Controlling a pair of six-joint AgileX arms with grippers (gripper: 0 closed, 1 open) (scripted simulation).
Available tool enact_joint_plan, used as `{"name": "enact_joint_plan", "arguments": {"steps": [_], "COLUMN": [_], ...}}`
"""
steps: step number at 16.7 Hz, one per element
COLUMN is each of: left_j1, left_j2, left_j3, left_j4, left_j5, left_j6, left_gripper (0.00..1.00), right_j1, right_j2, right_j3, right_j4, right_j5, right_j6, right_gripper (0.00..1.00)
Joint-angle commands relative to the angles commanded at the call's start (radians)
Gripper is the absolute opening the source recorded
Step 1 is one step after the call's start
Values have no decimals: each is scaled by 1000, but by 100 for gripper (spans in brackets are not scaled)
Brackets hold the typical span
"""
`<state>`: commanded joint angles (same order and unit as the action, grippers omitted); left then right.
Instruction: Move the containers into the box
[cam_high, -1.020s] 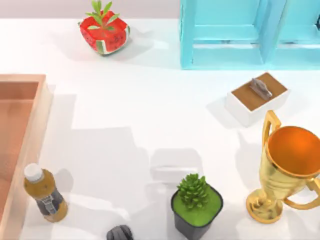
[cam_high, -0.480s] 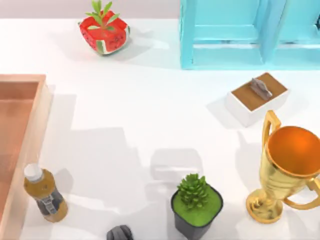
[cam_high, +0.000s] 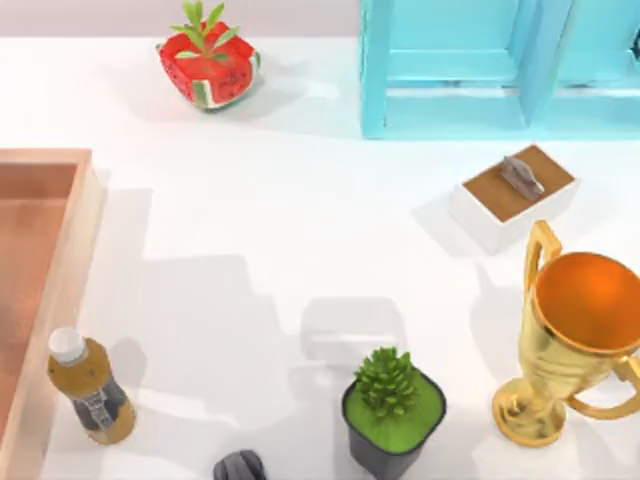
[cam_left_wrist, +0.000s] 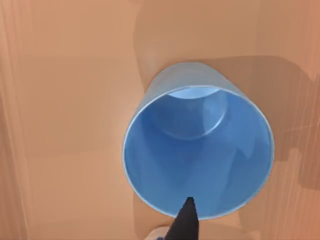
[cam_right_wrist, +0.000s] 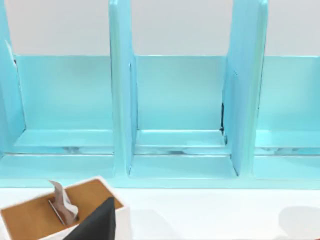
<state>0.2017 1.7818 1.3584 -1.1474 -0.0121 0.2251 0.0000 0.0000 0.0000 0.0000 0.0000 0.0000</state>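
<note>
The blue tumbler (cam_left_wrist: 198, 150) stands upright on the orange-brown floor of the box (cam_left_wrist: 70, 100), its mouth open to the left wrist camera, and the left gripper (cam_left_wrist: 185, 222) hangs directly above it, one dark fingertip crossing the near rim; whether that gripper is parted or closed on the cup cannot be told. From above, the box (cam_high: 62, 290) sits against the left edge of the table (cam_high: 260, 220), one thick raised wall and part of its floor in view. An amber bottle (cam_high: 88, 388) with a white cap stands just outside that wall near the front-left corner; its dark label carries pale markings too small to read. A black pot with a green plant (cam_high: 393, 412) stands at the front edge, with a small dark grey object (cam_high: 240, 466) to its left at the very edge. A gold trophy (cam_high: 575, 335) stands by the right edge, a white wooden-topped box (cam_high: 513, 196) behind it, and a turquoise frame (cam_high: 480, 65) along the back edge. A watermelon-patterned planter (cam_high: 208, 62) sits at the back. The right gripper (cam_right_wrist: 97, 222) hovers near the white wooden-topped box, facing the turquoise frame; its grip cannot be told.
</note>
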Motion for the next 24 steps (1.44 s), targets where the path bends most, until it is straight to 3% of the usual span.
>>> {"name": "enact_joint_plan", "arguments": {"steps": [2,3,13,21,24], "left_j1": [0,0,-2,-5,-7], "left_j2": [0,0,0,6,6], "left_j3": [0,0,16,352,406], "left_j4": [0,0,-17,-346,-399], "left_j5": [0,0,1,2,0], "left_j6": [0,0,0,-4,-5], "left_gripper": [98,100,100,100,100], "right_j1": [0,0,0,0,0], "right_j2": [0,0,0,0,0], "right_j3": [0,0,0,0,0], "right_j4": [0,0,0,0,0], "right_j5": [0,0,0,0,0], "right_j6": [0,0,0,0,0], "right_gripper": [100,100,100,100,100]}}
